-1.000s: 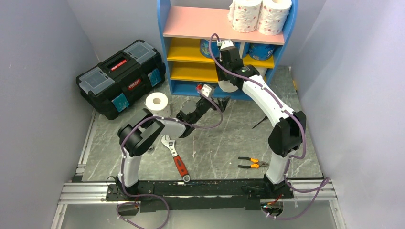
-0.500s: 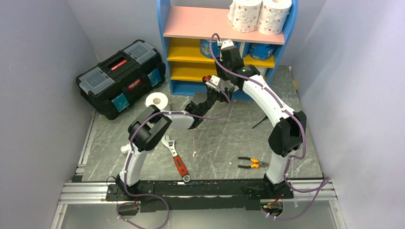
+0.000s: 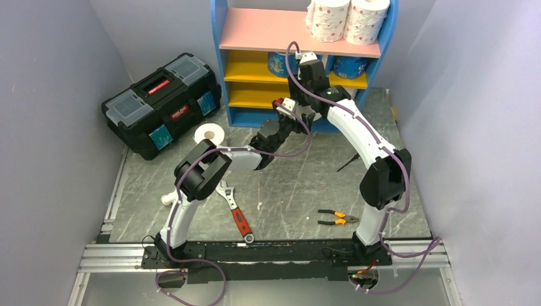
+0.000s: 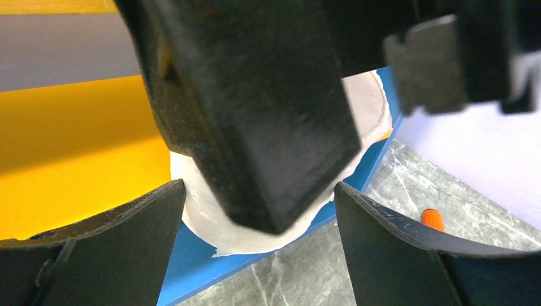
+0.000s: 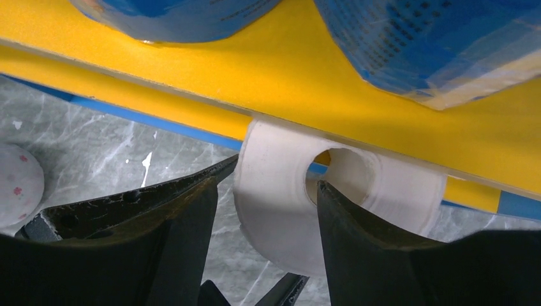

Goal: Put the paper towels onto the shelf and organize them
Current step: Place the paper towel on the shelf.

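Left end effector (image 4: pixel 258 191) is spread wide and holds nothing. I have it reaching in at the foot of the shelf (image 3: pixel 215 38), with one loose roll (image 3: pixel 209 134) standing on the worktop (image 3: pixel 287 191) out to its left, beside the black toolbox (image 3: pixel 163 102).

Straight ahead of those spread fingers, roughly centred between them, is the plain roll (image 5: pixel 274 217) that matters now. It sits at the front edge of the lowest yellow board (image 3: pixel 255 95), towards the right end, and part of it hangs out over the blue base (image 4: pixel 191 274). The black body of the right end effector (image 5: pixel 275 173) stands between my left fingers and that roll, so I judge the left arm has no free path to it.

The right end effector straddles the roll's wall, one finger down the hollow core and the other against the outside. I cannot tell whether it is pinching or slack. The core opens towards the right wrist camera, so I judge the long axis runs about along the right fingers, not along the board.

The right arm is plainly the nearer. As I read it, the coming move is to push the roll deeper before letting go, or it may tip off the lip. Further right, blue-wrapped rolls (image 3: pixel 349 67) sit on the upper yellow board (image 3: pixel 249 69), and pink-dotted rolls (image 3: pixel 348 19) stand on the pink top (image 3: pixel 255 32).
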You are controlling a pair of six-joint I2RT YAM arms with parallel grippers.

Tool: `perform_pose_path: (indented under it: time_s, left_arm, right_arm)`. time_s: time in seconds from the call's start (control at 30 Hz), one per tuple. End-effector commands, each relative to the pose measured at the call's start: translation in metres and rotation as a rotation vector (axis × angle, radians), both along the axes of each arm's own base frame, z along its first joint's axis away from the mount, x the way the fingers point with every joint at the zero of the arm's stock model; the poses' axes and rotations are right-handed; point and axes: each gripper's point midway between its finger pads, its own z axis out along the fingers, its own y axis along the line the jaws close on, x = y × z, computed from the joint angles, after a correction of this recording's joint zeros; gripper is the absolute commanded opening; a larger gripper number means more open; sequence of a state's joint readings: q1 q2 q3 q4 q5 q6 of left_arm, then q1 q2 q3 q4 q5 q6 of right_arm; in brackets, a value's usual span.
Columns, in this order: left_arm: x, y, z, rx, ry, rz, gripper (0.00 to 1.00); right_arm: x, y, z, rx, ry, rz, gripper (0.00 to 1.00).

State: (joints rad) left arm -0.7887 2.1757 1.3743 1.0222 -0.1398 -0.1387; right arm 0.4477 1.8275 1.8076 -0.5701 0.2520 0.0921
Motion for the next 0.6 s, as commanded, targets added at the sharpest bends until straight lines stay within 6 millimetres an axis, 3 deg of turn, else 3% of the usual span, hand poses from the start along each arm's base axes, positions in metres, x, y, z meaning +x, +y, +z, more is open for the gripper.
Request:
perform_pose_path:
  time_s: [0.0,0.3,0.57]
  left_arm:
    - [0.003,0.0,0.03,-0.097,-0.051,0.005,0.91]
    - [0.006,-0.003,0.04,-0.111,-0.067,0.009,0.91]
    - [0.009,-0.007,0.042,-0.093,-0.073,0.005,0.91]
  right_arm:
    - [0.009,-0.024,0.08,0.141,-0.201,-0.092,0.62]
    - [-0.026,-0.027,0.119,0.304,-0.274,-0.103,0.69]
    - [-0.076,-0.049,0.121,0.52,-0.397,-0.183,0.69]
